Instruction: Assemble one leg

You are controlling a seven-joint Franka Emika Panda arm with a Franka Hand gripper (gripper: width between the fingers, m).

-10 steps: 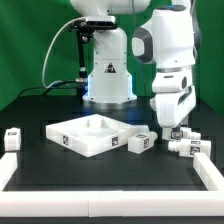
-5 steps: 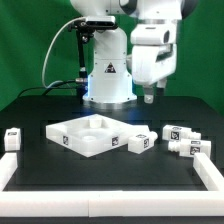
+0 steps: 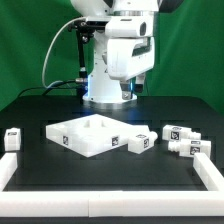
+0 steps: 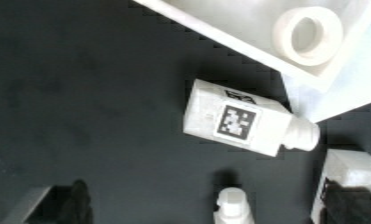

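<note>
Several white legs with tag markers lie on the black mat. One leg (image 3: 140,143) lies next to the square tabletop (image 3: 88,136). Two more legs (image 3: 186,142) lie in a cluster at the exterior view's right, and another leg (image 3: 13,138) lies at the far left. My gripper (image 3: 137,92) hangs high above the mat, behind the tabletop, open and empty. In the wrist view one leg (image 4: 244,118) lies far below, beside the tabletop's corner (image 4: 315,75). The dark fingers (image 4: 66,203) stand wide apart with nothing held between them.
Long white bars (image 3: 212,170) edge the mat at the front and sides. The robot's white base (image 3: 108,80) stands at the back. In the wrist view parts of two more legs (image 4: 232,205) show near the picture's edge.
The arm has risen from the leg cluster at the exterior view's right and swung left toward the middle, high above the mat. It holds nothing. The legs lie as before.
</note>
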